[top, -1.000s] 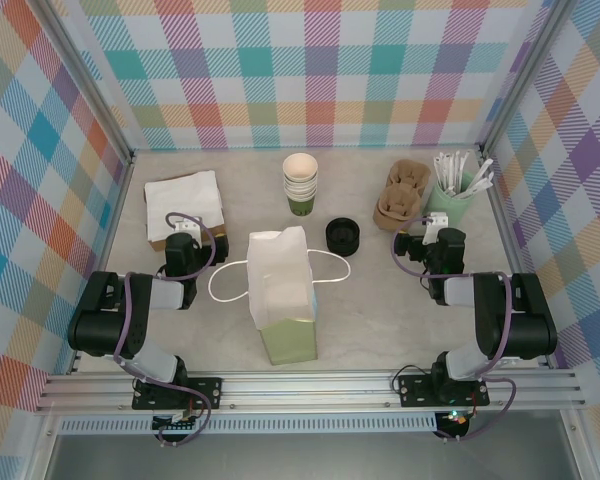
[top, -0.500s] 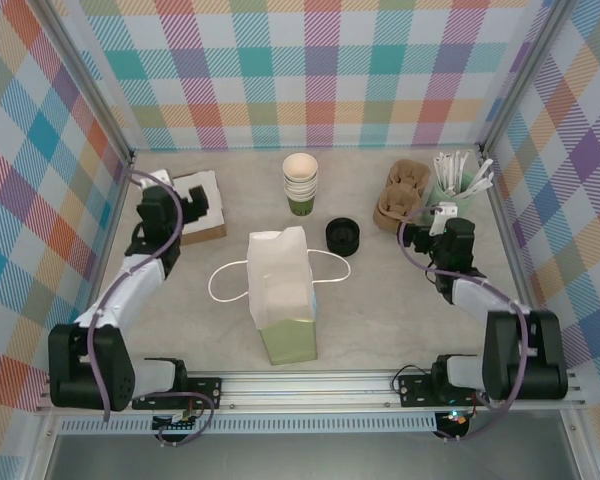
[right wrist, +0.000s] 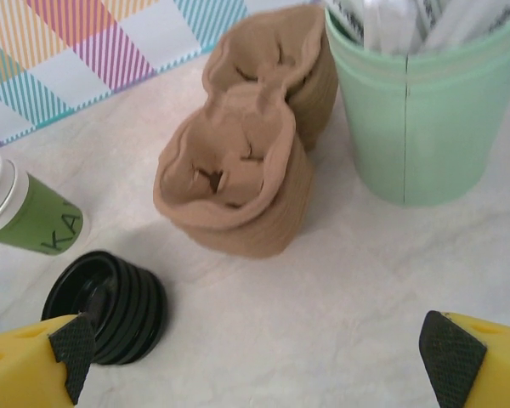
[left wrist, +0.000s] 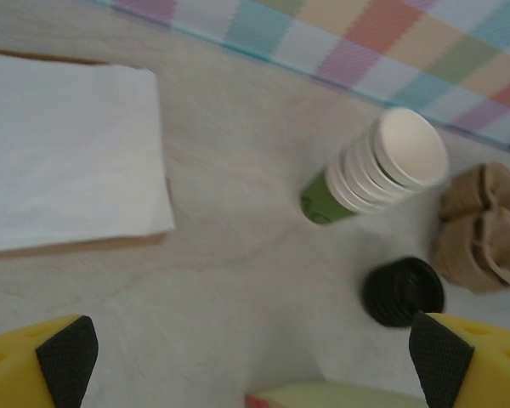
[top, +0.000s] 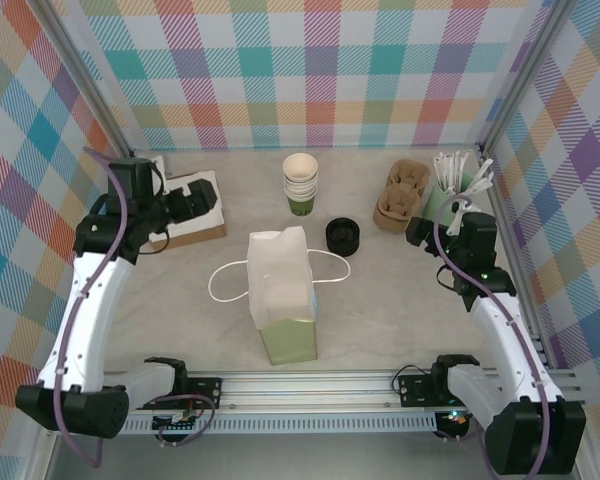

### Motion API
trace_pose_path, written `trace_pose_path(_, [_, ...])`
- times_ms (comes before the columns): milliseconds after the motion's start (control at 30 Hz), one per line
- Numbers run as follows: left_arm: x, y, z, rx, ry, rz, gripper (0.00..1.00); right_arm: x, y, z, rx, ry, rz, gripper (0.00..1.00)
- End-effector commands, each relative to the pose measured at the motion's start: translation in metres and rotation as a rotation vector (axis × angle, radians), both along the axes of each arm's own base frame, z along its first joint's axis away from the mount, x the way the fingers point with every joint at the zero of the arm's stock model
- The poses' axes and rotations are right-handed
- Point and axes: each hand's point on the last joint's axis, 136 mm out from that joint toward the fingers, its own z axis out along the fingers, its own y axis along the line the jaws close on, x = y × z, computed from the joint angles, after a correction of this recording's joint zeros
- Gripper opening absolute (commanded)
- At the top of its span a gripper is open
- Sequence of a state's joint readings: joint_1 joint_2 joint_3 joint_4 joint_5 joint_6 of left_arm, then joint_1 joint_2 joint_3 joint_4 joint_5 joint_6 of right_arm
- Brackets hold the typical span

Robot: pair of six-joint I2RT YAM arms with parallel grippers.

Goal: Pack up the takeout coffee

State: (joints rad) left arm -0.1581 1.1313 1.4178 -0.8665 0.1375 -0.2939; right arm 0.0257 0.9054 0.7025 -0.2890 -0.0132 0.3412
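Left claw (left wrist: 255, 364) and right claw (right wrist: 259, 344) both gape wide, empty, above the pale surface (top: 400, 300). Takeout coffee looks unassembled: stacked green paper cups (top: 300, 183) and ribbed round black plastic lids (top: 343, 235) wait just behind the white-and-green paper bag (top: 280, 290), within either arm's reach.

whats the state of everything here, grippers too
paper bag: upright, top looks open
stack of cups: upright, nested, no lid
black lids: stacked, on no cup
cup carriers: nested, empty
mint cup: upright, holding white sticks
napkins: flat stack
left gripper: open, holding nothing
right gripper: open, holding nothing
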Motion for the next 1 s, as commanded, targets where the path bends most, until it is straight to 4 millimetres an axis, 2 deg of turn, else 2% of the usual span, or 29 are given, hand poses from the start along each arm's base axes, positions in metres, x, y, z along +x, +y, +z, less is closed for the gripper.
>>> trace_pose_path(0, [-0.049, -0.033, -0.005, -0.045, 0.15, -0.129, 0.96, -0.021, 0.009, -0.01, 0.079, 0.119, -0.014, 1.0])
trace_pose_path(67, [-0.059, -0.052, -0.004, -0.029, 0.166, -0.187, 0.96, -0.023, 0.011, -0.011, 0.084, 0.135, -0.018, 1.0])
trace_pose_path(167, [-0.066, -0.069, -0.008, 0.034, 0.195, -0.23, 0.95, -0.024, 0.011, -0.011, 0.08, 0.152, -0.032, 1.0])
trace_pose_path(267, [-0.068, -0.073, -0.018, 0.119, 0.226, -0.236, 0.95, -0.025, 0.009, -0.012, 0.076, 0.166, -0.046, 1.0])
trace_pose_path(500, [-0.071, -0.095, -0.042, 0.19, 0.282, -0.297, 0.92, -0.025, 0.005, -0.014, 0.058, 0.181, -0.07, 1.0])
trace_pose_path(967, [-0.061, -0.105, -0.065, 0.239, 0.345, -0.316, 0.51, -0.025, 0.004, -0.022, 0.052, 0.204, -0.079, 1.0])
